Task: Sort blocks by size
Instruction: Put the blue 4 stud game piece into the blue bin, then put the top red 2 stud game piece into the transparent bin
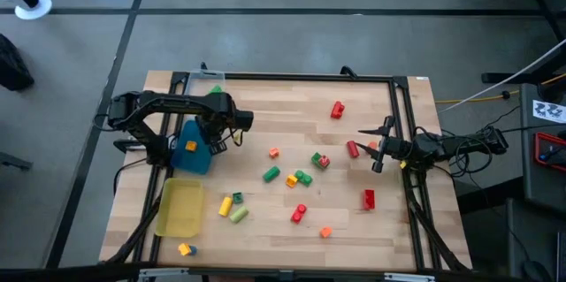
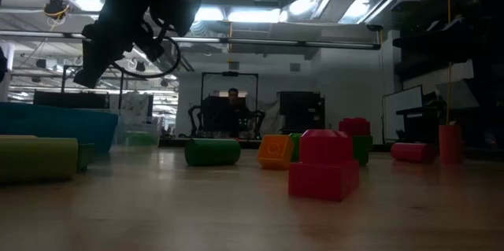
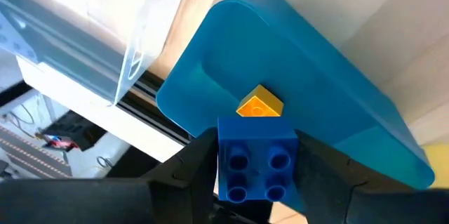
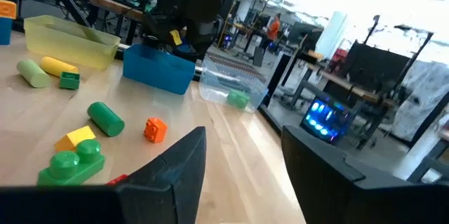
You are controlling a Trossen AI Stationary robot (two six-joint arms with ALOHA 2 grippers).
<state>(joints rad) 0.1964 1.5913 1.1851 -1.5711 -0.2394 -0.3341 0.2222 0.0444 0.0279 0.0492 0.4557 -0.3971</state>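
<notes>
Near edge first: a yellow-and-blue piece lies alone by the left corner, and the yellow tray sits just beyond it with nothing visible inside. Leave those for now.

Mid-table, most of the blocks are scattered loose: a yellow cylinder and a green one just right of the yellow tray, red pieces toward the centre, a green cluster beyond them.

Your right gripper hangs over the right side, jaws apart and holding nothing, a red cylinder just beside it. Let it wait there.

Now the step in hand. Your left gripper hovers over the blue tray, fingers clamped on the sides of a blue brick, studs facing the camera. An orange block already lies in that tray, right under your load. Nudge aside so the brick doesn't land on it, drop lower before you let go, then open cleanly and lift straight up.

Farthest off, the clear tray sits at the far left edge, beyond the blue one.
</notes>
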